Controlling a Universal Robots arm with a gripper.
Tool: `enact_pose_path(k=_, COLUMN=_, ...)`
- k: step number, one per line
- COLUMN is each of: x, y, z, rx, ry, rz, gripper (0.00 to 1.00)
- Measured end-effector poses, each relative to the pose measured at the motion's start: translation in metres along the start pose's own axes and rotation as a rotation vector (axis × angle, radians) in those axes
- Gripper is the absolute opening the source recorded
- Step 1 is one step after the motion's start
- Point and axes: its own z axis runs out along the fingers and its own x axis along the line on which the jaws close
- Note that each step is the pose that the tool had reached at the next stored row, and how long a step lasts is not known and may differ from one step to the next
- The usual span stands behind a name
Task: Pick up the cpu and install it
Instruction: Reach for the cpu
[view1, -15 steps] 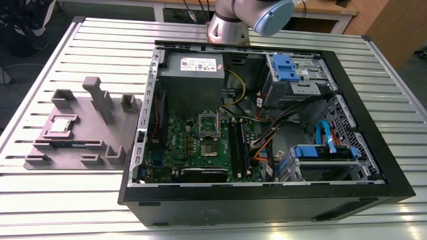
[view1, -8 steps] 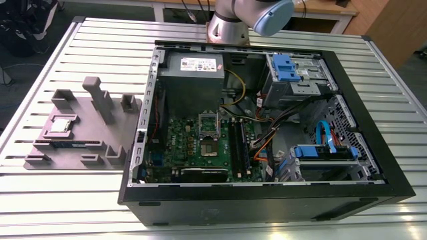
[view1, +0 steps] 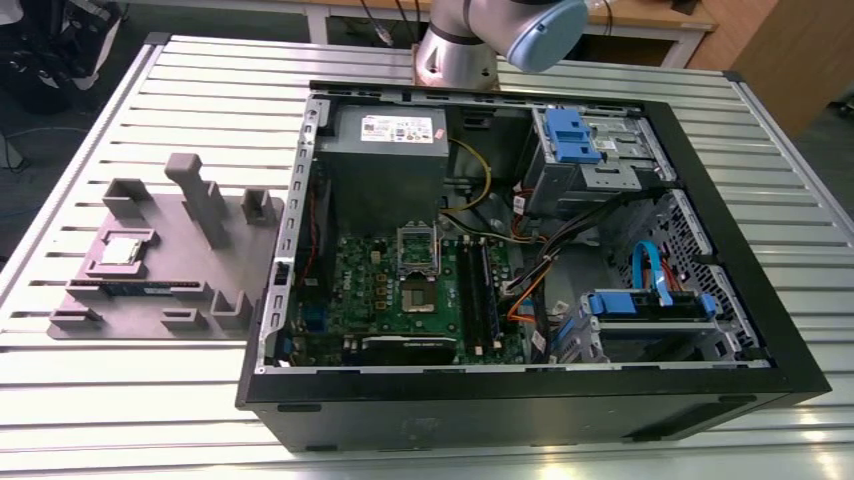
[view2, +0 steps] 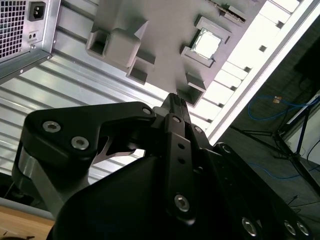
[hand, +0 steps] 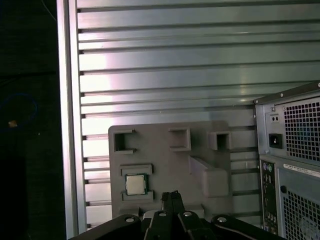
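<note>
The cpu is a small silver square with a thin green rim. It lies flat in a recess of the grey fixture plate on the exterior view's left, beside the open computer case. Both wrist views look down on the cpu from well above. My gripper hangs high over the fixture's edge, its black fingers pressed together with nothing between them. Inside the case, the green motherboard carries the dark socket with its metal frame lifted.
The fixture has upright grey posts and empty pockets. The case holds a grey power supply, blue drive brackets and loose cables. The slatted metal table ends close beside the fixture. The arm's base stands behind the case.
</note>
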Motion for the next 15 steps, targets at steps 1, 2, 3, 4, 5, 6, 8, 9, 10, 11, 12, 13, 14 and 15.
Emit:
enact_pose_path(k=1, x=0.0000, y=0.0000, z=0.0002, rx=0.0000, ry=0.0000, rz=0.000, gripper=0.11)
enact_pose_path(k=2, x=0.0000, y=0.0000, z=0.0005, rx=-0.0002, ry=-0.0003, rz=0.000, gripper=0.11)
enact_pose_path(k=3, x=0.0000, y=-0.0001, z=0.0010, rx=-0.0003, ry=-0.0004, rz=0.000, gripper=0.11)
enact_pose_path(k=4, x=0.0001, y=-0.0001, z=0.0015, rx=-0.0003, ry=-0.0005, rz=0.000, gripper=0.11)
enact_pose_path(k=5, x=0.0001, y=-0.0001, z=0.0020, rx=-0.0002, ry=-0.0003, rz=0.000, gripper=0.11)
enact_pose_path(k=6, x=0.0001, y=-0.0001, z=0.0025, rx=-0.0002, ry=-0.0003, rz=0.000, gripper=0.11)
enact_pose_path(k=8, x=0.0001, y=-0.0002, z=0.0037, rx=-0.0003, ry=-0.0003, rz=0.000, gripper=0.11)
enact_pose_path(k=9, x=0.0002, y=-0.0002, z=0.0044, rx=-0.0002, ry=-0.0003, rz=0.000, gripper=0.11)
enact_pose_path(k=10, x=0.0002, y=-0.0002, z=0.0050, rx=-0.0002, ry=-0.0003, rz=0.000, gripper=0.11)
enact_pose_path(k=11, x=0.0002, y=-0.0003, z=0.0059, rx=-0.0002, ry=-0.0003, rz=0.000, gripper=0.11)
enact_pose_path(k=12, x=0.0002, y=-0.0003, z=0.0067, rx=-0.0002, ry=-0.0003, rz=0.000, gripper=0.11)
enact_pose_path(k=13, x=0.0002, y=-0.0004, z=0.0075, rx=-0.0002, ry=-0.0003, rz=0.000, gripper=0.11)
enact_pose_path(k=14, x=0.0002, y=-0.0004, z=0.0083, rx=-0.0002, ry=-0.0002, rz=0.000, gripper=0.11)
enact_pose_path(k=15, x=0.0003, y=-0.0004, z=0.0091, rx=-0.0002, ry=-0.0002, rz=0.000, gripper=0.11)
